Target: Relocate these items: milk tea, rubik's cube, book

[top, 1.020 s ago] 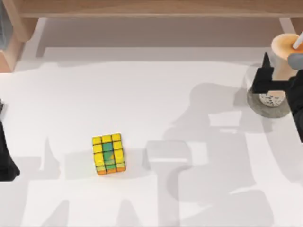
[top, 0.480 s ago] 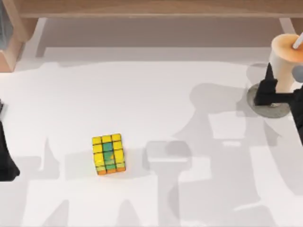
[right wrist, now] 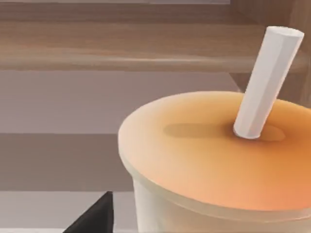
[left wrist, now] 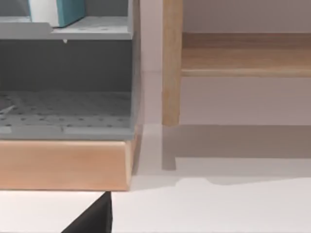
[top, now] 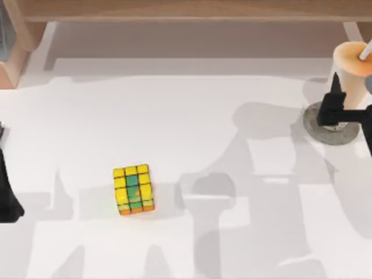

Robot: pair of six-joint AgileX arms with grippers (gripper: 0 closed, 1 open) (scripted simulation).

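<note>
The milk tea (top: 350,65), a pale orange cup with a white straw (right wrist: 266,80), stands at the table's far right, on a flat grey disc (top: 328,132). My right gripper (top: 350,110) is shut on its lower part, with one dark finger (top: 332,104) on the cup's left side. The cup's lid (right wrist: 204,145) looms close in the right wrist view. The rubik's cube (top: 133,189), yellow with green middle squares and an orange lower edge, sits alone left of the table's centre. My left gripper (top: 7,195) is parked at the left edge. The book is out of view.
A wooden shelf rail (top: 186,10) runs along the back, with a wooden post (top: 14,52) at the back left. In the left wrist view, a grey rack (left wrist: 68,77) on a wooden base (left wrist: 63,162) holds a teal and white item (left wrist: 56,10).
The right gripper has moved in front of the milk tea on the grey disc, so the pearls at its base show less. The cube and the left arm have not moved.
</note>
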